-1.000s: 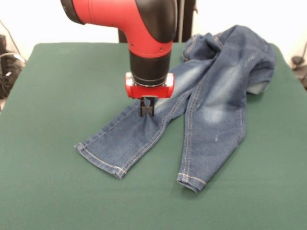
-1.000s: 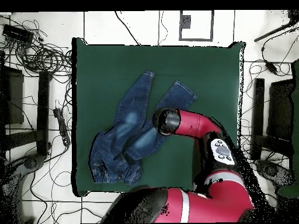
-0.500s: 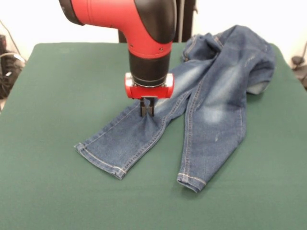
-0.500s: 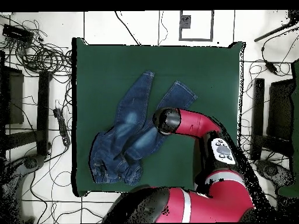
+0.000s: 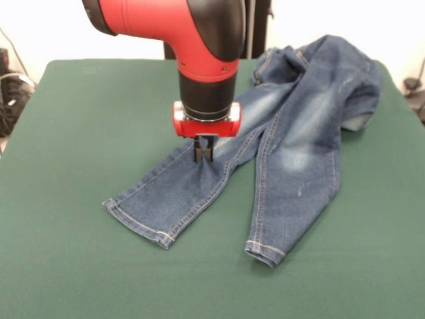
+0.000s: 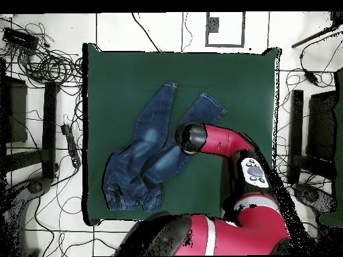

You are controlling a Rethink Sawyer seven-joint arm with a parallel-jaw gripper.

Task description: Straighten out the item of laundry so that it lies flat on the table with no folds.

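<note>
The blue denim jeans (image 5: 299, 133) lie on the dark green table (image 5: 80, 119) with both legs spread towards the front edge. The waistband end is bunched and folded at the far right corner. My gripper (image 5: 204, 158) points straight down over the left leg, about halfway along it. Its narrow black fingers are closed together on a small pucker of denim. In the overhead view the jeans (image 6: 144, 144) lie left of centre, with the crumpled waist near the table's bottom left corner. There the arm's wrist (image 6: 191, 138) covers the gripper.
The table's right edge (image 5: 398, 86) runs close to the bunched waistband. Bare green top (image 6: 228, 87) lies beside the legs. Cables and dark stands (image 6: 40, 60) lie on the floor round the table.
</note>
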